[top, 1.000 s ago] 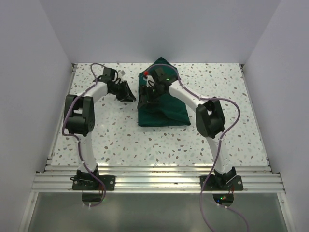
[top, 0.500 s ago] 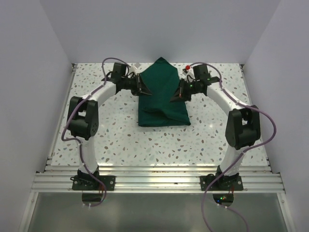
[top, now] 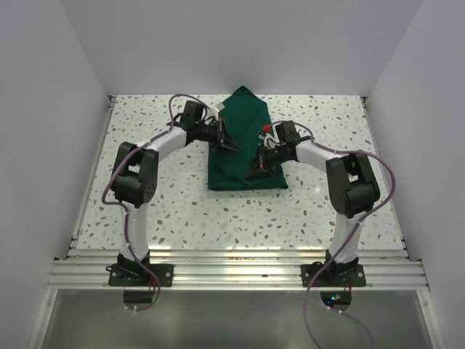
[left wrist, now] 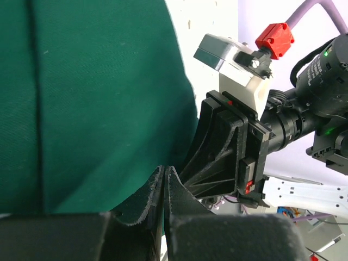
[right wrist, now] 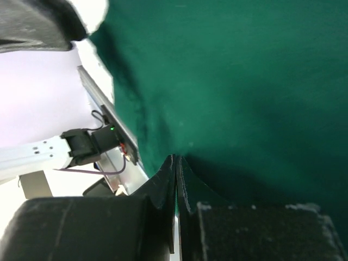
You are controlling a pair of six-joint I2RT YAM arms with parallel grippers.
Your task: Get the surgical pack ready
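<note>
The left jaws are shut in the air above the dark green drape [top: 243, 116], up by its far half. The bundle lies mid-counter [top: 167, 203], toward the back, its long axis running away from the arms. The right jaws are shut on its right side, nearer in. Both arms reach it equally; whether the right pinches cloth, I can't tell.

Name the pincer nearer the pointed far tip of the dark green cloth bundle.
Left. The left pincer is over the far left part of the dark green cloth bundle; the right pincer is toward its near right corner.
</note>
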